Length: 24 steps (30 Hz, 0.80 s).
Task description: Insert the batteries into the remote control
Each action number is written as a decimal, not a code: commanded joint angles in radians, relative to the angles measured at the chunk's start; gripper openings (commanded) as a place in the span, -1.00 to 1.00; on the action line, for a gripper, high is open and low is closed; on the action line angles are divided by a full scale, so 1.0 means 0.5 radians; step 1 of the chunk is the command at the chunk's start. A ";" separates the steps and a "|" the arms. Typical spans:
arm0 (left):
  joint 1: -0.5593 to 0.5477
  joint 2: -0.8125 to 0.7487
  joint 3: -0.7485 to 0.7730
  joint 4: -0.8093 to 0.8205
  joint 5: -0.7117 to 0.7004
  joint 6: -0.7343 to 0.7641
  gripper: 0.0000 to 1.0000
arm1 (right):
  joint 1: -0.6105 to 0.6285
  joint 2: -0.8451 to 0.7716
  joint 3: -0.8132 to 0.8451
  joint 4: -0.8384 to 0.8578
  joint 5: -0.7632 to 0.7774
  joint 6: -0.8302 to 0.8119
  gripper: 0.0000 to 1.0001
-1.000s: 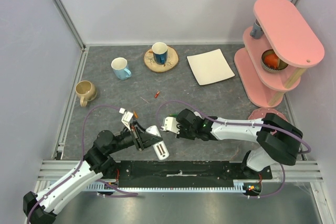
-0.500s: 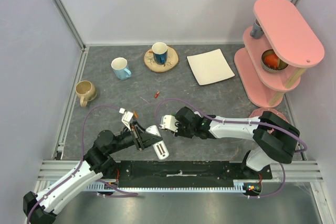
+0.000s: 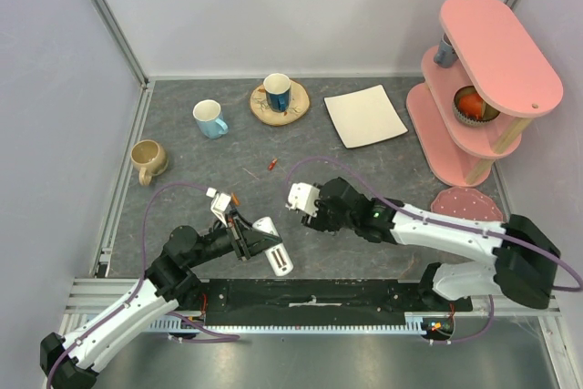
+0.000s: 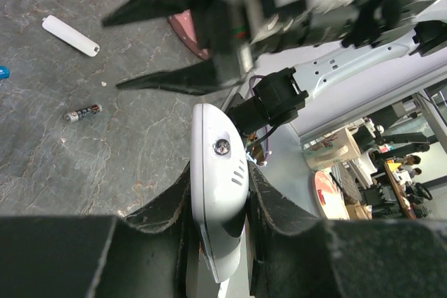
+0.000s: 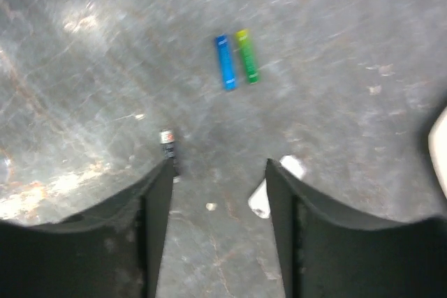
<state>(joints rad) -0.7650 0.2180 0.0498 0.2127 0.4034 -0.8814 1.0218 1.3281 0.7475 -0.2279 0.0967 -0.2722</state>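
Grey, stone-patterned surface (image 3: 364, 179) fills the walled bay, with a pink tiered stand (image 3: 496, 52) at the right edge of the overhead view and a flat white plate (image 3: 365, 116) beside it, both well away from the work. At lower centre the left tool (image 4: 220, 172) is pinching the remote control (image 4: 218, 200) across its thickness and holds it tilted up off the surface. I would guess this steadies it and presents it to the other arm for loading. The right tool (image 5: 218, 172) hangs over the middle of the surface with its fingers spread and nothing between them, seemingly lining up a pick. Below it, at upper centre of its own view, a blue battery (image 5: 224, 62) and a green battery (image 5: 246, 55) lie side by side. A darker battery (image 5: 167, 146) lies just beside one finger, and a red-orange battery (image 3: 272, 165) lies apart, further up the overhead view.
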 commanded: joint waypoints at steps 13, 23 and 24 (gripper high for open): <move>0.008 -0.046 -0.005 -0.057 -0.101 -0.017 -0.96 | -0.028 0.154 0.376 -0.222 0.674 2.206 0.96; 0.008 -0.325 -0.017 -0.315 -0.322 -0.059 -0.96 | 0.162 0.050 0.410 -0.526 1.423 2.854 0.87; 0.008 -0.347 -0.032 -0.336 -0.337 -0.066 -0.96 | 0.162 0.016 0.383 -0.459 1.426 2.873 0.82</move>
<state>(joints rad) -0.7647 0.0879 0.0483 0.0784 0.2958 -0.8856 1.0985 1.4250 0.9310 -0.4610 0.6556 0.9951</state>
